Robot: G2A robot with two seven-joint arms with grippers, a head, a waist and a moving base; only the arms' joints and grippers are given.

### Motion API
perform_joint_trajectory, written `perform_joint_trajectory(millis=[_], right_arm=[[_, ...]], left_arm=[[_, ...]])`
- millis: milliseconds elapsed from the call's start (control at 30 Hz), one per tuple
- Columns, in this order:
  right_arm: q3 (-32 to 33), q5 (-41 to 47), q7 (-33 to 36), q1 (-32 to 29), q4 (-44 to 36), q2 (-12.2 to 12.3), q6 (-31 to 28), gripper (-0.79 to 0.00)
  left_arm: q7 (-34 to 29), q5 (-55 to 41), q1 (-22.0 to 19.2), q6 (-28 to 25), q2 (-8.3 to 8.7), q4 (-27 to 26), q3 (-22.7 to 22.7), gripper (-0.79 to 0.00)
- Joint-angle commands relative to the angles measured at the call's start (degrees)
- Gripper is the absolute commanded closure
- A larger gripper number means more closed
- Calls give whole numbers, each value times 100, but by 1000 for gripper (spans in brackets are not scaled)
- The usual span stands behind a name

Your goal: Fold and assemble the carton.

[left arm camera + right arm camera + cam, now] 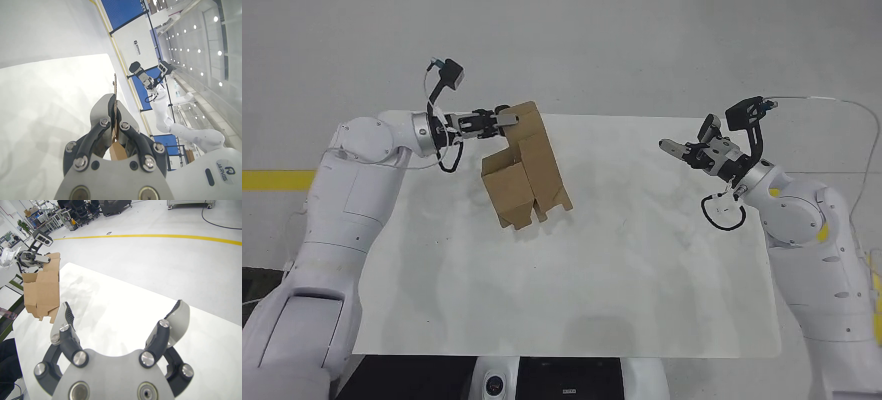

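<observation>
**Left gripper pinches the carton's upper edge; right gripper hangs open across the table**

Left gripper point(114, 106) is clamped on a thin cardboard edge of the carton point(525, 170), the sheet running straight out from between its jaws. The half-opened brown sleeve hangs below and ahead of that grip, its lower flaps point(44, 315) pointing down toward the table point(642, 290). They do not touch the surface. Holding it by the top likely keeps the body loose and its walls reachable for folding.

Right gripper point(122, 311) has its jaws spread wide and holds nothing. The carton lies well ahead of it and off to one side, across the table, so it looks placed to come in and work the free flaps.
</observation>
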Motion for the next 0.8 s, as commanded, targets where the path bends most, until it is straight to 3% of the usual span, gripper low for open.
perform_joint_trajectory(millis=[0,333,767], right_arm=[[-78,454,57,-53,70,-21,-15,-785],[-855,2243,762,483,916,-177,-647,-785],[-2420,3742,1215,1490,2110,-650,-1554,-785]], left_arm=[[-20,-59,112,-107,5,-178,3,0],[-311,-149,333,-151,42,-553,33,0],[-581,-428,371,-83,26,-667,157,0]])
